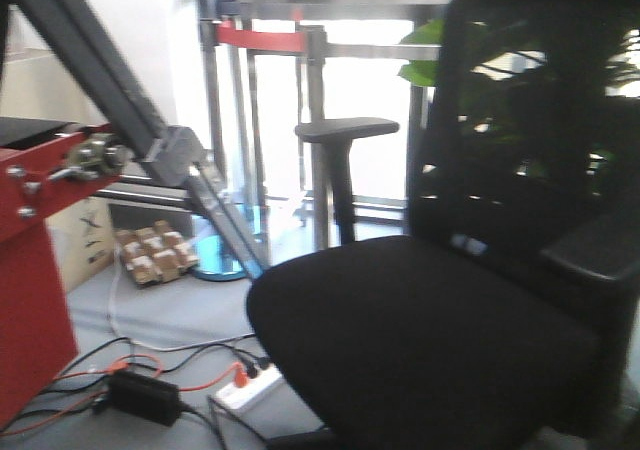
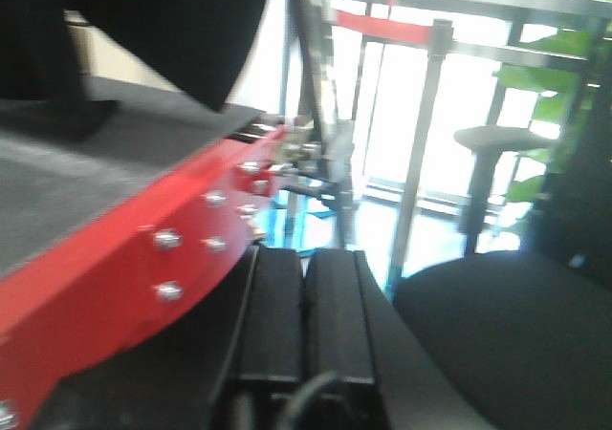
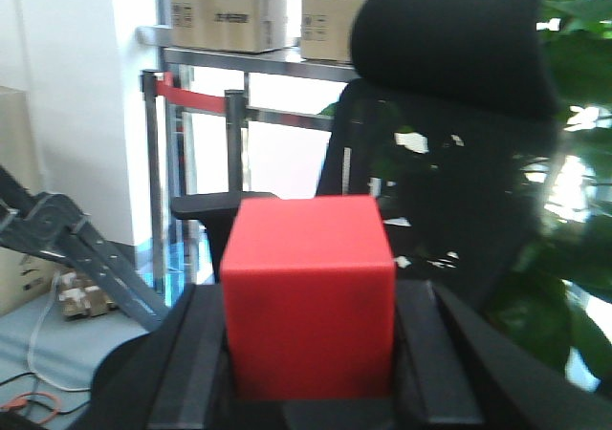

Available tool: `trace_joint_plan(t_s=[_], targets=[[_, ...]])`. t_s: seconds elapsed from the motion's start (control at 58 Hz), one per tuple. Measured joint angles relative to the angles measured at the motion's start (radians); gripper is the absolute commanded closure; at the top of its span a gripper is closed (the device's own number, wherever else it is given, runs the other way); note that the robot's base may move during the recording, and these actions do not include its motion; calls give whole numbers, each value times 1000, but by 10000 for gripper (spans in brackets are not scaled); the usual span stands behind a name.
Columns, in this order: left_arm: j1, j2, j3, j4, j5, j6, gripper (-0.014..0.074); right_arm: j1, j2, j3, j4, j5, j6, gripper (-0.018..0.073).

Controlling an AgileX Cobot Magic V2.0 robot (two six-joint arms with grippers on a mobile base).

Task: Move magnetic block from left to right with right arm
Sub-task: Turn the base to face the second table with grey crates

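Plainly the red magnetic block [image 3: 308, 287] sits clamped between the right gripper [image 3: 311, 354]'s black fingers [image 3: 191, 354] — held, not lying off to either side — while the left gripper [image 2: 304, 306] rests with its fingers pressed together.

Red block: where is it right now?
Right wrist view, low centre: the red block is clamped between the right pincer's black fingers, with the black office chair behind it.

Grey floor [image 1: 170, 310] carries a power strip [image 1: 245, 390] and cables [image 1: 60, 382]
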Motion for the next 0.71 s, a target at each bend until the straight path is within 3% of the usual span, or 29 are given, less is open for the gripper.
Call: trace_joint_plan(t_s=[0.706], targets=[[0, 0, 0, 0, 0, 0, 713, 0, 0, 0, 0, 0, 0, 282]])
